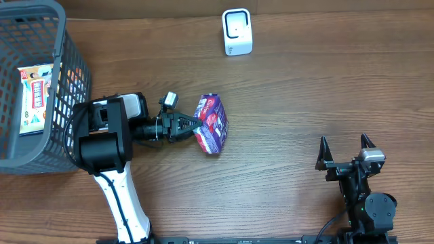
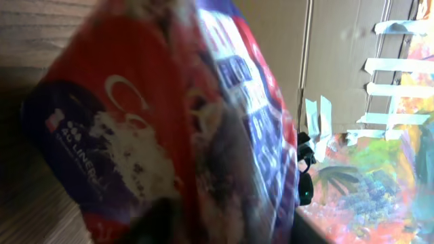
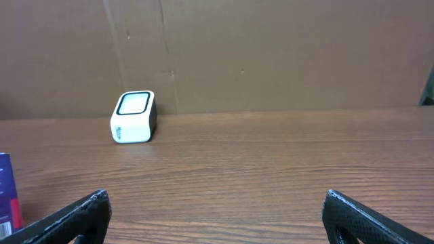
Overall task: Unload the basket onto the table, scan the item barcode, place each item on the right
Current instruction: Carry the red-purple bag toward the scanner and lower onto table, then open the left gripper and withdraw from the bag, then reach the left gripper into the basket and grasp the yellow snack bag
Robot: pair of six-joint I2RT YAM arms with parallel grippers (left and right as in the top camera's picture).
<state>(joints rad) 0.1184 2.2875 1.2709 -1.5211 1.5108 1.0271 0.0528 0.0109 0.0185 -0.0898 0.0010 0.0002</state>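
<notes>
At the left gripper (image 1: 193,125): tips point right and meet the left edge of the snack pouch (image 1: 211,125). Cannot tell from above whether clamped on that edge or let go of it. No help from the left wrist view: filled more than half by the pouch (image 2: 169,129), close and blurred, red and purple with white print only partly readable. Only a dark, shapeless patch at its bottom edge, too unclear to name.

At the right gripper (image 1: 344,142): spread wide and holding nothing, seen also in the right wrist view (image 3: 213,203) with bare wood between the two black fingertips (image 3: 88,210). Sits near the table's right front, well apart from the pouch.

Count: two grippers, one pouch, one white scanner (image 1: 237,32), one grey mesh basket (image 1: 71,74), one boxed snack (image 1: 37,98) inside it.

Pouch on the wooden table (image 1: 305,88), left of centre, tilted, just beside the left gripper's tips. Well apart from the scanner, which stands upright near the far edge. In the right wrist view, only a purple sliver of the pouch (image 3: 5,190), cut off at the left border. Scanner (image 3: 133,117) there in front of a cardboard wall (image 3: 271,54). Basket cut off by the left and top borders of the overhead view.
</notes>
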